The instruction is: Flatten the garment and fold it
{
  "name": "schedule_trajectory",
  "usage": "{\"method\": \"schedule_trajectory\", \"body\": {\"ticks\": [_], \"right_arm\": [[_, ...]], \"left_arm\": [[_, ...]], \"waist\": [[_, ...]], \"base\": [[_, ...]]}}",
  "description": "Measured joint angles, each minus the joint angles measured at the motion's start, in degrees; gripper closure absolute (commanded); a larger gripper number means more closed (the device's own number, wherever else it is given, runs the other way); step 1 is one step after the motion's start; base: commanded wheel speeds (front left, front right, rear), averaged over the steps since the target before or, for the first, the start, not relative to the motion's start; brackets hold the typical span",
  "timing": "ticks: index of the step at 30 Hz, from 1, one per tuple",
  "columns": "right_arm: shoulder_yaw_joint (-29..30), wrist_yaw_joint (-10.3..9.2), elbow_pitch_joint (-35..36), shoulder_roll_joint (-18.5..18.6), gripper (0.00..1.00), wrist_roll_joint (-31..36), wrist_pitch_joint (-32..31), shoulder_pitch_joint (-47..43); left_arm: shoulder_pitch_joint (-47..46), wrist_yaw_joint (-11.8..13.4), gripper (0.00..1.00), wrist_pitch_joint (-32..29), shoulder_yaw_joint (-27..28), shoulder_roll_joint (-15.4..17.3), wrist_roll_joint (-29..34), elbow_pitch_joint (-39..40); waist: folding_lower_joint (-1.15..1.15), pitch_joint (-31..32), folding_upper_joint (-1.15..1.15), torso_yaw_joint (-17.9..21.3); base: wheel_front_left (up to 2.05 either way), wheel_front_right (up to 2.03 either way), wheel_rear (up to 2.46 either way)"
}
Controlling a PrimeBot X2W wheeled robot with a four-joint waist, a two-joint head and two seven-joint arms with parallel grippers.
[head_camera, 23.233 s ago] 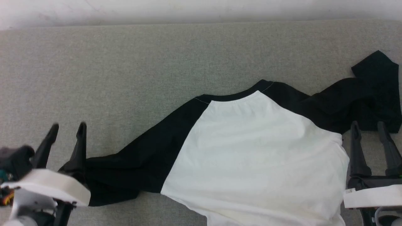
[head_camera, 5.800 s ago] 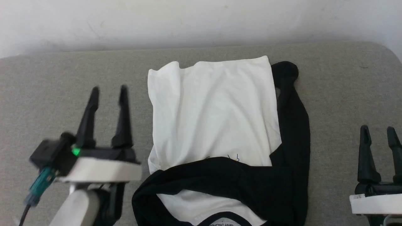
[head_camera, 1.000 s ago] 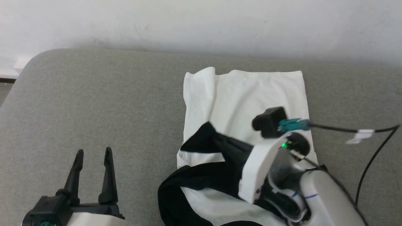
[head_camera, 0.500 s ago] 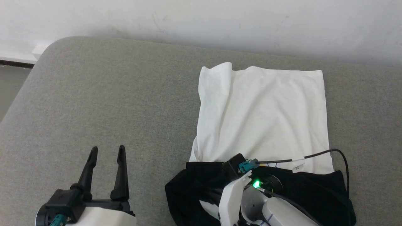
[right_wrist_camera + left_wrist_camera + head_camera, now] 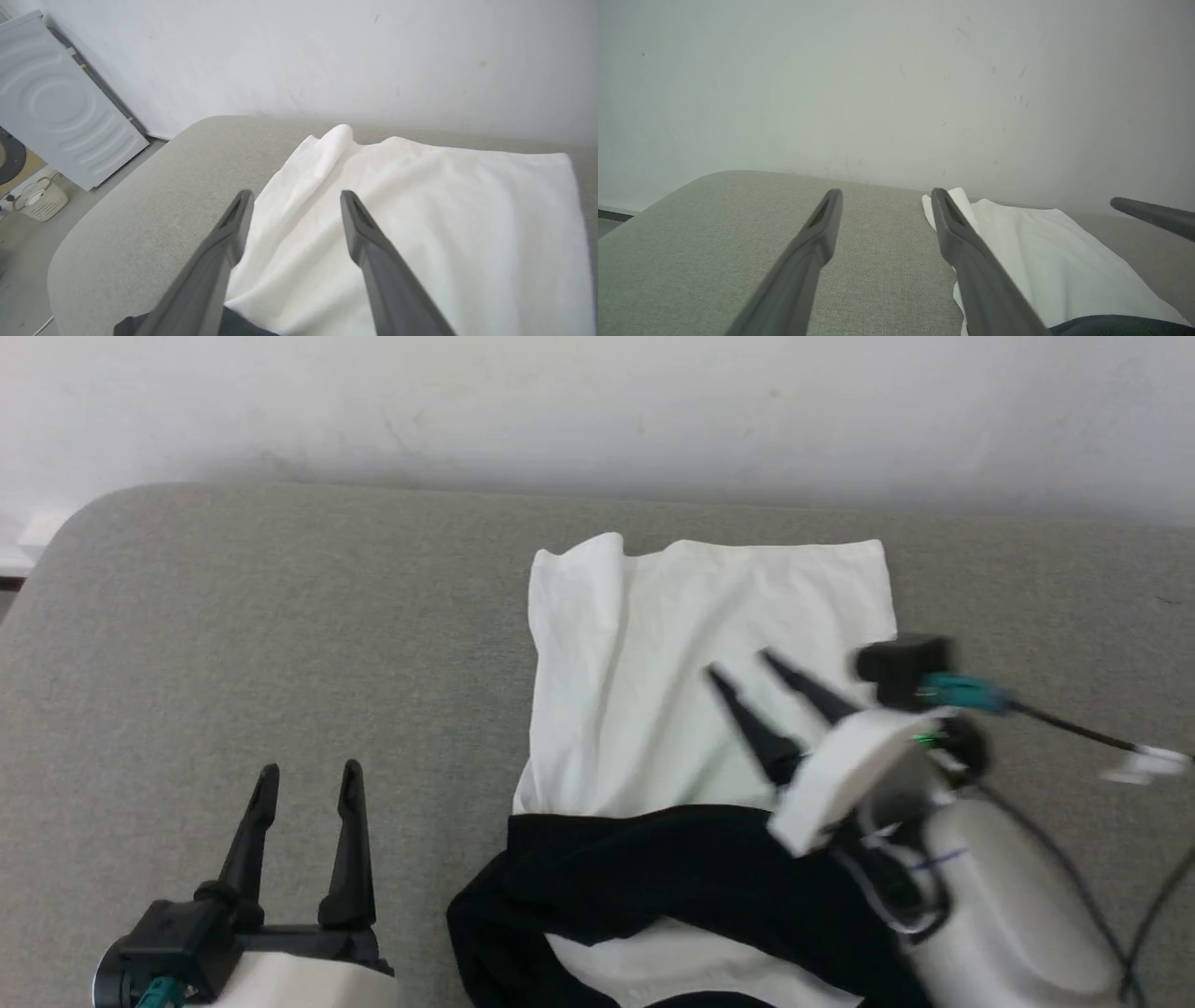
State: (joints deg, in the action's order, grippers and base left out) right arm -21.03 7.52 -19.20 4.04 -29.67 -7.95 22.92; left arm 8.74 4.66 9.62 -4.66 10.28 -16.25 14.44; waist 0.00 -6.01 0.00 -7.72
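The left gripper and the right gripper are each showing two long, tapering matte-black fingers on a black base. A white collar is ringing the right wrist, joining a smooth pale-grey forearm that is bearing a thin blue mark. A black camera block is taking a teal connector, whose black cable is carrying a white tag; a green light is glowing nearby.
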Motion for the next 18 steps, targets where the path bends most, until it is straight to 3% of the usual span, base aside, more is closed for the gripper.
{"method": "schedule_trajectory", "body": {"ticks": [6,10,14,18], "right_arm": [[19.84,0.00,16.41,-0.18,0.00,8.59,2.53,-11.34],[30.00,0.00,27.49,-0.85,0.00,14.44,4.99,-18.37],[34.66,0.00,31.25,-0.85,0.00,14.14,9.23,-24.20],[33.90,0.00,31.05,-0.90,0.00,15.32,12.56,-28.79]], "left_arm": [[0.09,0.02,0.00,0.14,0.10,0.26,-0.34,0.45],[0.52,0.46,0.00,1.04,0.43,0.35,-0.34,0.89],[0.93,0.49,0.00,2.64,0.66,0.27,-0.35,1.23],[2.12,0.45,0.00,3.89,0.56,-0.15,-0.38,0.60]], "waist": [[0.00,-0.13,0.00,2.65],[0.00,-0.59,0.00,4.19],[0.00,-1.31,0.00,5.56],[0.00,-2.04,0.00,6.70]], "base": [[0.00,0.00,0.00],[0.00,0.00,0.00],[0.00,0.00,0.00],[0.00,0.00,0.00]]}}
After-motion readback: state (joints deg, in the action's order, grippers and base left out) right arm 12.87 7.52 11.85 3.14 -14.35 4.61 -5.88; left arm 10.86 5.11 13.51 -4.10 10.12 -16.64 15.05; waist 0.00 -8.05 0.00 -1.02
